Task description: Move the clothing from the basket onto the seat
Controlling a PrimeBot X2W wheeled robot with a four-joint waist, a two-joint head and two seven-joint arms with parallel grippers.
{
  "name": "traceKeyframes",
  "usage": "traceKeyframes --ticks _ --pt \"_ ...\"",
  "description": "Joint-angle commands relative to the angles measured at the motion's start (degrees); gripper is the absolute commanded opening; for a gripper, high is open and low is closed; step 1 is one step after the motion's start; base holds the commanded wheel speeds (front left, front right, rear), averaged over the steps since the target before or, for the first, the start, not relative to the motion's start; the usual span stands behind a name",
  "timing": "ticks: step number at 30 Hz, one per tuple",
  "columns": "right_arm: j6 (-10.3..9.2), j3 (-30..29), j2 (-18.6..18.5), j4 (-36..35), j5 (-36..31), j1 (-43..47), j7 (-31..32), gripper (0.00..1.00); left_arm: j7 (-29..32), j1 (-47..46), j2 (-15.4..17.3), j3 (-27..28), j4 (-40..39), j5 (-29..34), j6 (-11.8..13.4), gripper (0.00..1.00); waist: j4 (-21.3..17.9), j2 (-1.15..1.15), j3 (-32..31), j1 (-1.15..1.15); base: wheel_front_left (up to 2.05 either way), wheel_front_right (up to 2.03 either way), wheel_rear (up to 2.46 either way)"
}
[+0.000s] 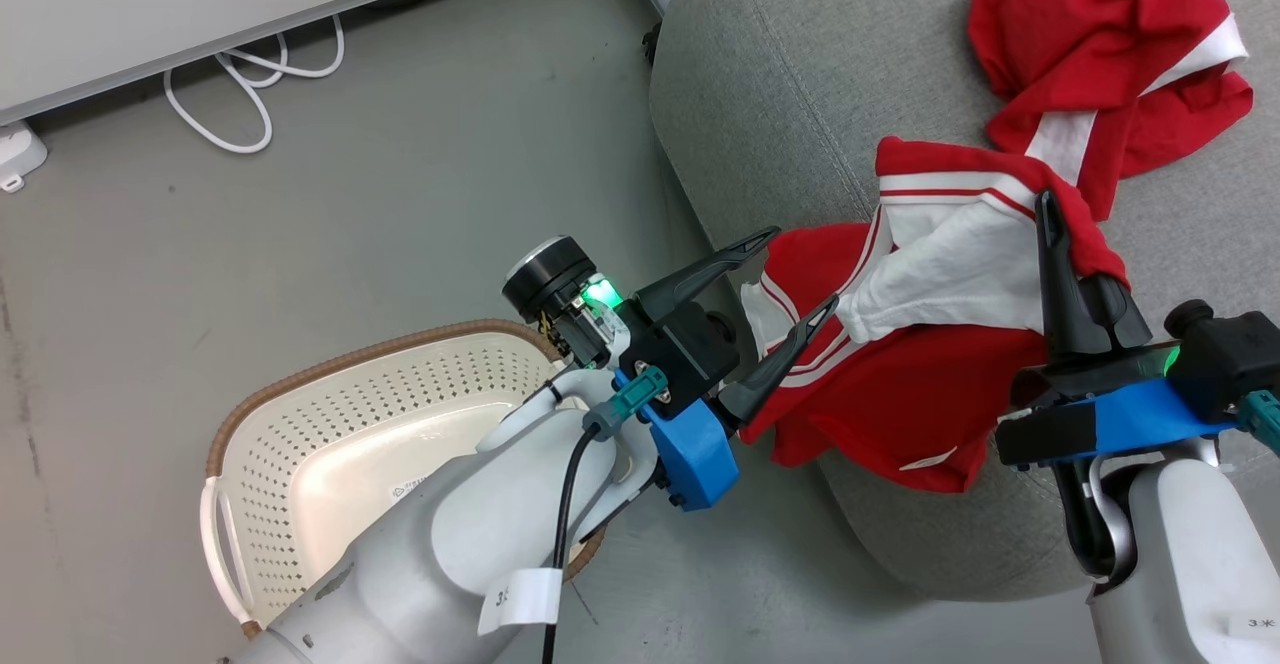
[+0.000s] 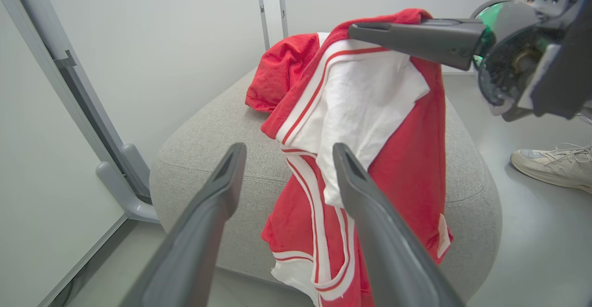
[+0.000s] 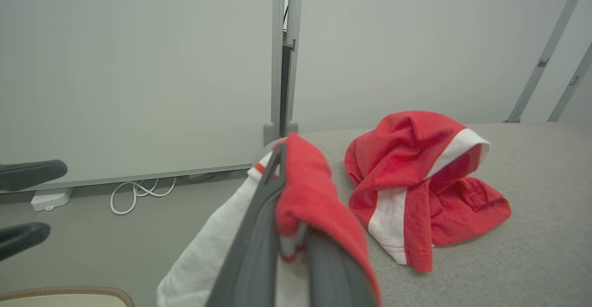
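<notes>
While outside the basket (image 1: pixel 330 414), all clothing (image 1: pixel 900 394) on the seat (image 1: pixel 780 74).

- I see one red garment (image 1: pixel 1100 54) with a white stripe, crumpled in a heap on top of the grey seat (image 1: pixel 780 74).
- A second garment (image 1: pixel 900 384), red and white, drapes over the seat's edge, its top fold pinched in my right fingers (image 1: pixel 1052 244).
- The cream basket (image 1: pixel 300 414) stands upright on the floor near the seat.

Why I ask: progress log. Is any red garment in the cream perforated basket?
No, the cream perforated basket holds nothing on its visible floor.
</notes>
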Motion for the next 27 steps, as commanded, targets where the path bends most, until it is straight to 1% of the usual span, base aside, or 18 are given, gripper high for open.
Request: traceKeyframes --ticks 1,6,14,20,23,27 --pt "0.01 -0.2 0.31 -0.15 -0.28 0.15 -0.01 0.0 -0.17 0.31 0.06 0.01 -0.03 -0.4 -0.07 1.0 0.02 0.0 -0.06 0.0 0.0 0.0 0.0" --pt "0.01 0.16 -0.07 -0.17 -0.27 -1.41 -0.01 0.0 -0.17 0.13 0.0 0.22 -0.18 -0.68 -0.07 1.0 0.33 0.0 -0.11 0.0 0.0 0.0 0.0" --pt "0.01 0.29 -2.56 -2.23 -0.23 -7.27 -0.01 0.0 -0.16 -1.21 0.41 1.05 -0.94 0.07 -0.07 1.0 1.28 0.0 1.98 0.0 0.0 0.0 0.0" --pt "0.01 0.64 -7.8 -4.87 -1.04 -18.17 -0.01 0.0 -0.17 -2.85 1.59 1.83 -1.43 0.96 -0.07 1.0 1.75 0.0 6.25 0.0 0.0 0.0 0.0" --pt "0.01 -1.46 -10.91 -6.1 -0.55 -24.72 -0.01 0.0 -0.17 -3.97 2.1 1.84 -1.58 1.42 -0.07 1.0 2.17 0.0 8.73 0.0 0.0 0.0 0.0" --pt "0.01 -5.52 -16.25 -6.88 -0.16 -32.59 0.0 0.0 -0.17 -5.66 2.64 1.55 -1.85 2.07 -0.07 1.0 2.8 0.0 12.31 0.0 0.0 0.0 0.0"
